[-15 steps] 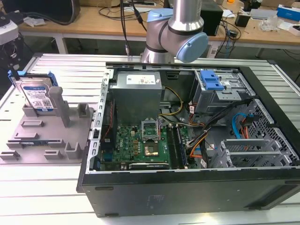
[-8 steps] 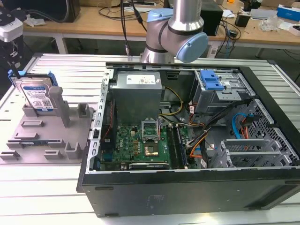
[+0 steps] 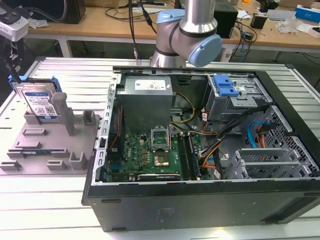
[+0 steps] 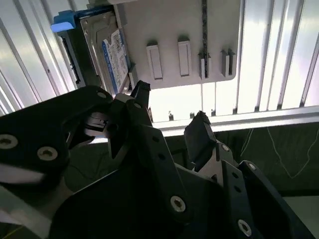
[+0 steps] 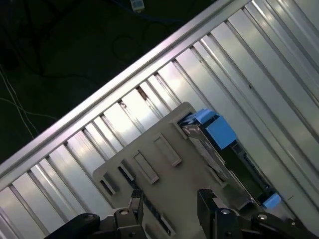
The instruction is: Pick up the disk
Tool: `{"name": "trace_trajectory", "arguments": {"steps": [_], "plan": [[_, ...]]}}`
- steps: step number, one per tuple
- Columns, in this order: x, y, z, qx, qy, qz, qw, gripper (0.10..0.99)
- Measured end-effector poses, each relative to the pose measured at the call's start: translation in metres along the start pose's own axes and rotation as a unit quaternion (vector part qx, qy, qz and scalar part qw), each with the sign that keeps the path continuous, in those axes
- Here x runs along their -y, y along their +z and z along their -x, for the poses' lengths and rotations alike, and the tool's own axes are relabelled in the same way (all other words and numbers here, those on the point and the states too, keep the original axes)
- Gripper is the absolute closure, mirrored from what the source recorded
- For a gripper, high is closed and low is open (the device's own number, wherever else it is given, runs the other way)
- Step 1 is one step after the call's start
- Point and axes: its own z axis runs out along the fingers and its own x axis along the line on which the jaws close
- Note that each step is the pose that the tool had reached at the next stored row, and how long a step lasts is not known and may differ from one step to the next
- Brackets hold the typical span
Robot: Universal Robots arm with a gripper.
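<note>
1. Disk (image 3: 40,102) stands on edge in the grey fixture plate (image 3: 60,145), at the exterior view's left. The plate sits on the slatted table (image 3: 45,210), beside the open computer case (image 3: 200,210).
2. Step in hand, by my reading: the approach. Gripper (image 4: 171,112) hangs above the plate, apart from the disk, touching nothing.
3. Fingers (image 4: 141,95): spread fairly wide and empty in both wrist views.
4. To do it well: centre the gap over the disk's top edge, fingers square to its flat faces. Keep clear of the blue side rails (image 5: 219,132) and the plate's upright post (image 3: 61,112).
5. Descend straight, since a skewed entry could nudge the disk in its slot. Close only with both fingers flanking the metal body.
</note>
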Motion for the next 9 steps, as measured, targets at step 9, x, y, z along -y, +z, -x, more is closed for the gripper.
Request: {"name": "trace_trajectory", "arguments": {"steps": [9], "plan": [[0.0000,0.0001,0.0000,-0.0048,-0.100,-0.0010,0.9950,0.529]]}}
